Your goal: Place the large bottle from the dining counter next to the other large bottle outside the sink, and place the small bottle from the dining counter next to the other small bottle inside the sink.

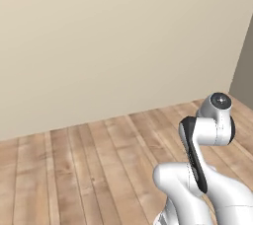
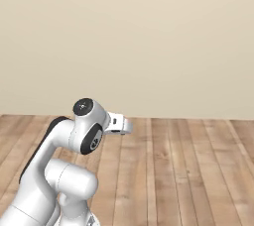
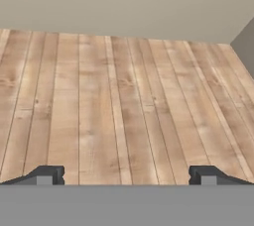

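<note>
The white jointed robot arm stands folded over a light brown wooden plank floor, facing a plain beige wall. In the hand view the two-finger gripper has its dark fingertips set wide apart, holding and touching nothing, with bare planks between them. A grey wall edge meets the floor at right.

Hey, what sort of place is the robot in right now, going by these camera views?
Probably a bare stretch of an indoor room, rendered rather than real. A wooden plank floor runs up to a plain beige wall, and the open gripper points out over the floor with nothing between its tips.
</note>
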Controlling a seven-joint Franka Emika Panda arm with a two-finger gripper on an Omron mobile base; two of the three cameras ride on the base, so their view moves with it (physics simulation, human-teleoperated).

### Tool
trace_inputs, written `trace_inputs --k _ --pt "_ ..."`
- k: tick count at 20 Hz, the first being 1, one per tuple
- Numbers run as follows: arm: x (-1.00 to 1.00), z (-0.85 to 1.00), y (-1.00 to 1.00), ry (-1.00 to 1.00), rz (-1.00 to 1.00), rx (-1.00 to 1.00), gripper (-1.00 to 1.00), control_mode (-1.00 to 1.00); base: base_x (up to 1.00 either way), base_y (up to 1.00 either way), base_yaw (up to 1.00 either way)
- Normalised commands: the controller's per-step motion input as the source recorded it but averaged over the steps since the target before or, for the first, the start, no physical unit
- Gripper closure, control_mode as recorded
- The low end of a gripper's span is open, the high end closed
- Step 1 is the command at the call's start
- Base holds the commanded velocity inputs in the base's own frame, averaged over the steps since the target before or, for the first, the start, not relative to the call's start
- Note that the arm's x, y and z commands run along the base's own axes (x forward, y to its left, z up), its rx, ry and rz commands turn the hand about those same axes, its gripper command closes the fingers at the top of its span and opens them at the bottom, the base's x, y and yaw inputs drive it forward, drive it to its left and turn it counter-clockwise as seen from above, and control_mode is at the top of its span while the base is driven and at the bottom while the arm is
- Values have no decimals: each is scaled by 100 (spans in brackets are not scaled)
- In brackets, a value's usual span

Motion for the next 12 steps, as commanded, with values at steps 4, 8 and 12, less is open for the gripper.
trace_inputs --k 4,8,12 --pt "0 0 0 0 0 0 -100 100 100 0 0" --pt "0 0 0 0 0 0 -100 100 91 0 18" --pt "0 0 0 0 0 0 -100 100 36 0 38"
